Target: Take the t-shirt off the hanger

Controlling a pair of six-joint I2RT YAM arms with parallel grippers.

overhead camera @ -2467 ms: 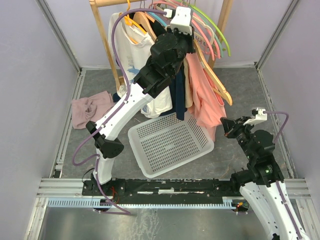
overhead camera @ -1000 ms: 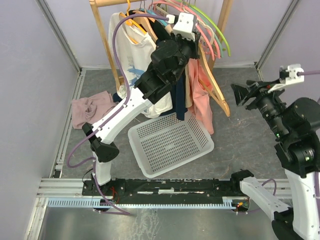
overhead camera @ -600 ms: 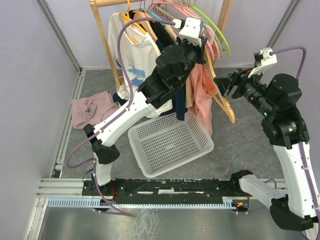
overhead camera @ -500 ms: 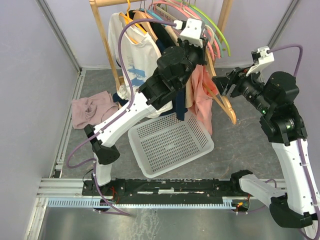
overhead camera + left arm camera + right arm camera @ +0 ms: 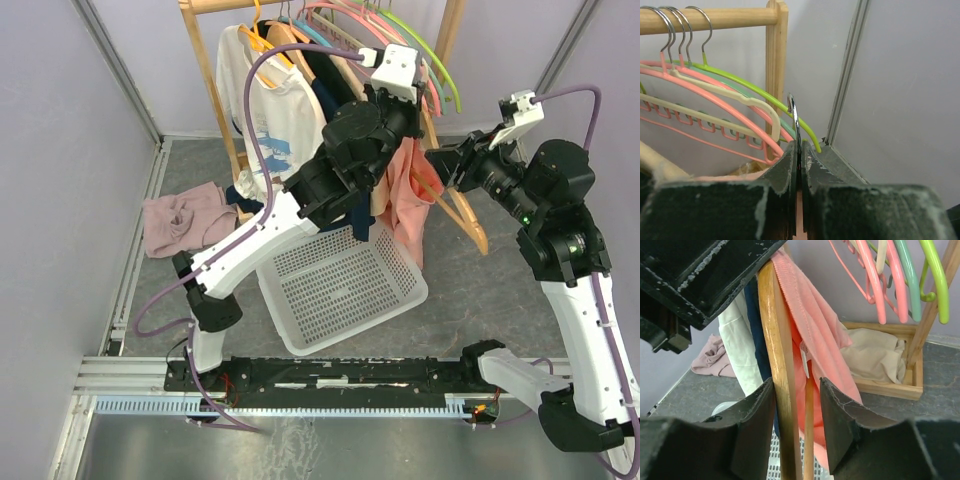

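Grasp step. Left gripper [image 5: 799, 150] clamps the steel wire hook [image 5: 794, 115] of the light wooden hanger [image 5: 776, 340]. Right gripper [image 5: 797, 410] stands spread — jaws astride the hanger arm and the salmon-pink t-shirt [image 5: 812, 335] draped there. Next (judged): pinch the hanger arm, t-shirt still on it.

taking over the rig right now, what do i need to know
Left gripper: jaws shut on the metal hook of the wooden hanger, clear of the rail.
Right gripper: jaws open, straddling the hanger's arm and the pink t-shirt.
Done: hanger off the rail.
Left: t-shirt is still on the hanger; grip it and pull it off, probably over the white basket.
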